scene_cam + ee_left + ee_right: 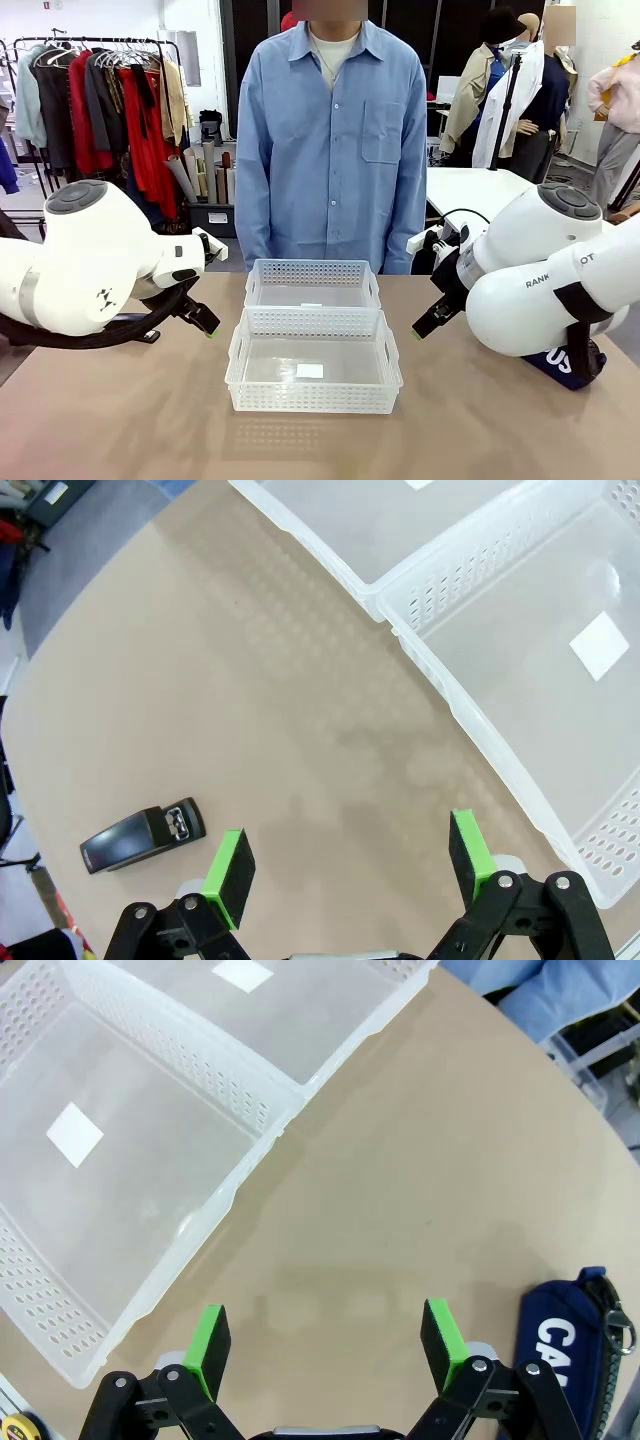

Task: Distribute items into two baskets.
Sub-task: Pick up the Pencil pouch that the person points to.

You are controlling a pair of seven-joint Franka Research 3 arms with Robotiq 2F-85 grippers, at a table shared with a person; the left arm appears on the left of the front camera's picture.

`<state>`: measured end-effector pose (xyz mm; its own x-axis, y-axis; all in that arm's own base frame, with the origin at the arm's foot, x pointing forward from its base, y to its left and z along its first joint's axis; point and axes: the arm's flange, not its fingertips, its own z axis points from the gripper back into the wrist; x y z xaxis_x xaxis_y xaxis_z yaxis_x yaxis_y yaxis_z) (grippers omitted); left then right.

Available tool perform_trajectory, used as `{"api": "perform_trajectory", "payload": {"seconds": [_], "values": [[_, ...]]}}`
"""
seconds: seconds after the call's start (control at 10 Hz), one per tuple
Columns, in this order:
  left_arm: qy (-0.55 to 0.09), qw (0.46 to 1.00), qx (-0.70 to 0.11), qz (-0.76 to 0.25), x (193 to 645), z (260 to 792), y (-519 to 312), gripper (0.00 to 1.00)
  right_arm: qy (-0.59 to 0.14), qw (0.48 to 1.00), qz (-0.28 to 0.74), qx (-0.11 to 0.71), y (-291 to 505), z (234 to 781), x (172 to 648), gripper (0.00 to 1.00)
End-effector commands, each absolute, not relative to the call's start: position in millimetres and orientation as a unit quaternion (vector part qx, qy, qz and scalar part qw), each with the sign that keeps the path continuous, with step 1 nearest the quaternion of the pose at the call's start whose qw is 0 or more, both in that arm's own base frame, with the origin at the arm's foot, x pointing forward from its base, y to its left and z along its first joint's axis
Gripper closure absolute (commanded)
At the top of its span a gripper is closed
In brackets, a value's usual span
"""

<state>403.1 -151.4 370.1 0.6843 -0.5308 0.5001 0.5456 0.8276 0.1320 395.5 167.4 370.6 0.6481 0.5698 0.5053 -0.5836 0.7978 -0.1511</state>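
Behind the tan table (120, 420) a person (335, 150) in a blue shirt stands at the far edge, with a clothes rack (100, 100) off to the left. From the front we see the two baskets touching end to end at the middle. The smaller basket (313, 272) is nearer the person and the larger basket (310, 398) nearer the robot. Each has just a white label on its floor. The left jaws hang beside the baskets' left side and the right jaws beside their right. The navy pouch (560, 365) lies on the table, partly hidden under the right arm.

From the left wrist we see the left jaws spread wide, their green pads (232, 875) above bare table. The black stapler (140, 838) lies just beside them, well apart from the larger basket (480, 740) and the smaller basket (300, 530).

From the right wrist we see the right jaws also spread, pads (440, 1335) holding nothing. The pouch (570, 1350) lies near them, outside the larger basket (200, 1230) and the smaller basket (350, 1020).
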Motion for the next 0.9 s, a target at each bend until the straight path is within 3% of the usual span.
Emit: {"api": "perform_trajectory", "payload": {"seconds": [0.0, 0.8], "values": [[-0.272, 0.916, -0.014, -0.293, 401, 373, -149, 0.00, -0.274, 0.908, 0.318, 0.013, 167, 371, 396, 0.00], [-0.267, 0.920, -0.050, -0.282, 408, 408, -123, 0.00, -0.257, 0.911, 0.314, 0.075, 136, 401, 402, 0.00]]}}
